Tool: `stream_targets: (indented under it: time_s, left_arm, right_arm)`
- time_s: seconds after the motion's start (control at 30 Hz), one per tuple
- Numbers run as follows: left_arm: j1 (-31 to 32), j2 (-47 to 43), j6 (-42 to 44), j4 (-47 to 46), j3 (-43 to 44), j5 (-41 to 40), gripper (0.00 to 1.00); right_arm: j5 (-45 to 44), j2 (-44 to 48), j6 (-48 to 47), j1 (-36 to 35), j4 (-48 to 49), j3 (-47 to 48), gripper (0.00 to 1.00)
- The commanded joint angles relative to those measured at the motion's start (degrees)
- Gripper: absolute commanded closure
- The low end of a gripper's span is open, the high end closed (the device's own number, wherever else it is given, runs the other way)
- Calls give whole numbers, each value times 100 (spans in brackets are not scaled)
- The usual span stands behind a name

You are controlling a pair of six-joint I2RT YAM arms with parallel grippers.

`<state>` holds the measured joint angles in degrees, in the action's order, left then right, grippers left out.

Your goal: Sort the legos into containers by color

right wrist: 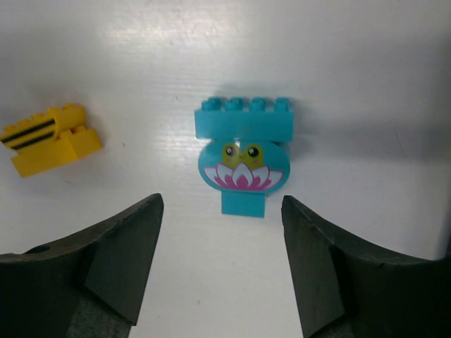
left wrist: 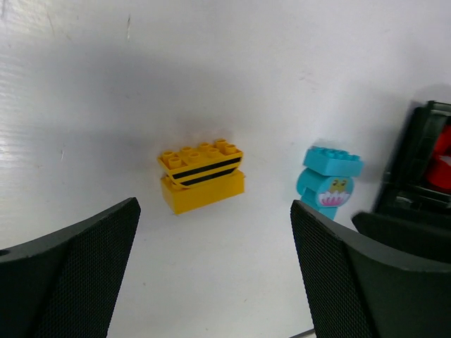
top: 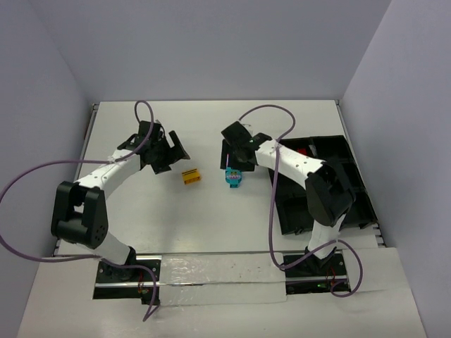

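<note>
A yellow-orange lego (top: 191, 177) with black stripes lies on the white table, also in the left wrist view (left wrist: 202, 174) and the right wrist view (right wrist: 49, 139). A cyan lego (top: 233, 177) with a printed flower face lies to its right, also in the wrist views (right wrist: 244, 151) (left wrist: 328, 181). My left gripper (top: 175, 159) (left wrist: 211, 236) is open and empty, just left of the yellow lego. My right gripper (top: 236, 166) (right wrist: 220, 229) is open and empty, right behind the cyan lego. The black containers (top: 292, 211) sit at the right, with a red lego (top: 301, 149) in a far bin.
The tray's edge (left wrist: 416, 162) and the red piece (left wrist: 442, 158) show at the right of the left wrist view. My right arm reaches over the tray. White walls close in the table at the back and sides.
</note>
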<state>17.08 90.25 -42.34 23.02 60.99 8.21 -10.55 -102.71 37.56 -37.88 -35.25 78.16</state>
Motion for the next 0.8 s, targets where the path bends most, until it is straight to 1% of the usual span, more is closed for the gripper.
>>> stream_targets:
  time_s: [0.0,0.17,0.3,0.57,0.77]
  left_arm:
    - [-29,-586,172,273,317,-294,5]
    - [-21,-699,138,276,260,-133,6]
    - [-21,-783,152,290,246,-67,7]
    - [-21,-828,194,306,268,-29,8]
    - [-21,-795,191,238,199,52,9]
  right_arm:
    - [-211,-557,-214,123,-245,673,22]
    - [-66,-1101,-263,127,-327,1109,21]
    - [-223,-1369,-223,132,-416,1256,21]
    - [-313,-1536,-218,127,-395,1183,21]
    - [-533,-1377,-217,123,-366,1011,21]
